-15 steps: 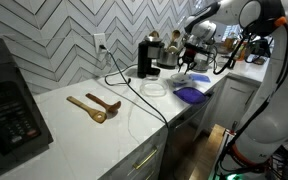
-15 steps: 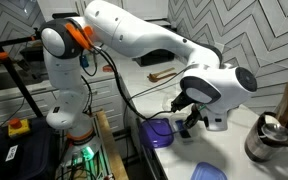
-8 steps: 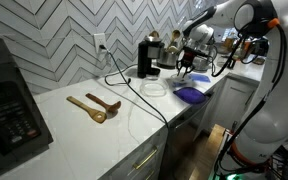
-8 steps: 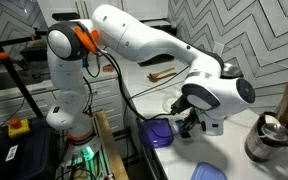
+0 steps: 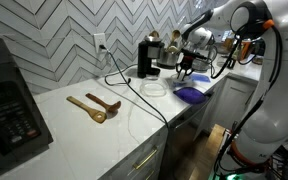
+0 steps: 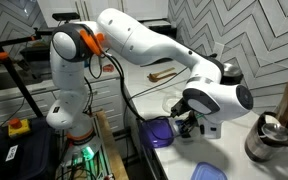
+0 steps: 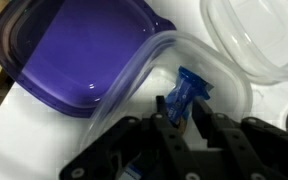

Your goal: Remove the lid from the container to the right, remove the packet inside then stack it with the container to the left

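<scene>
In the wrist view my gripper (image 7: 180, 108) reaches into the small clear container (image 7: 234, 92). Its fingers are part open, around a blue packet (image 7: 189, 87) that stands up from between them. The dark purple flat piece (image 7: 69, 50) lies against the container's rim at the upper left. A second clear container (image 7: 256, 35) sits at the upper right. The pale blue lid (image 6: 209, 172) lies on the counter near the front edge. The gripper also shows in both exterior views (image 5: 185, 70) (image 6: 191, 126), low over the counter next to the purple piece (image 6: 157, 133).
A coffee machine (image 5: 147, 56) and cables stand behind the containers. Two wooden spoons (image 5: 94, 106) lie mid-counter. A microwave (image 5: 9, 100) is at the end away from the gripper. A metal pot (image 6: 269, 140) stands beside the gripper. The counter edge runs close to the purple piece.
The arm has shifted slightly and the gripper has sunk a little lower toward the container by the purple piece.
</scene>
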`<state>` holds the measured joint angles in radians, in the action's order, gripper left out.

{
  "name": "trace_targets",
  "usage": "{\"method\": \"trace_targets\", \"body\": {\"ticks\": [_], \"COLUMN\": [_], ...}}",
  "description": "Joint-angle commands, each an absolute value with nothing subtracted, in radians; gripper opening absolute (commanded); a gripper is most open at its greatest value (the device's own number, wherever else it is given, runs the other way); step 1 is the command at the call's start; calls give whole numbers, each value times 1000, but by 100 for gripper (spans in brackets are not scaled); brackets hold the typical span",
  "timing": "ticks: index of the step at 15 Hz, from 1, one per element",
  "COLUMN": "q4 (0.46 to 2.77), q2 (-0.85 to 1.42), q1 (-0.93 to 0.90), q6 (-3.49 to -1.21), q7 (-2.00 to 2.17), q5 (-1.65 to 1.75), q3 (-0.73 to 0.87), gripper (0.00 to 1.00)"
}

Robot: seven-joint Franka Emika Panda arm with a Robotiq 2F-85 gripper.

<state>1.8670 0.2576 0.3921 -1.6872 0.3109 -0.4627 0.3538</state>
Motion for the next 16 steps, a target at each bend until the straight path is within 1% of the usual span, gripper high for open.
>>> {"method": "trace_targets", "body": {"ticks": [1, 2, 5, 6, 7, 8, 9, 10, 11, 12, 15, 16], "q4": [1863, 1860, 1860, 1862, 1863, 1863, 1864, 1865, 1866, 1867, 1871, 1872], "q2": [280, 286, 294, 296, 298, 300, 301, 304, 306, 307, 311, 313], "q1": [397, 398, 394, 392, 390, 389, 387, 385, 382, 379, 371, 370], "q6": [-1678, -1676, -1688, -1695, -1700, -1701, -1705, -1709, -1716, -1726, -1756, -1761], "q7": [323, 322, 326, 329, 332, 333, 338, 342, 348, 357, 383, 389], "q5": [-478, -480, -477, -475, -473, -472, -467, -466, -461, -459, -449, -448], "q3": [350, 349, 347, 346, 345, 344, 343, 343, 343, 343, 343, 343], "gripper": [36, 38, 39, 42, 47, 49, 47, 50, 47, 48, 46, 39]}}
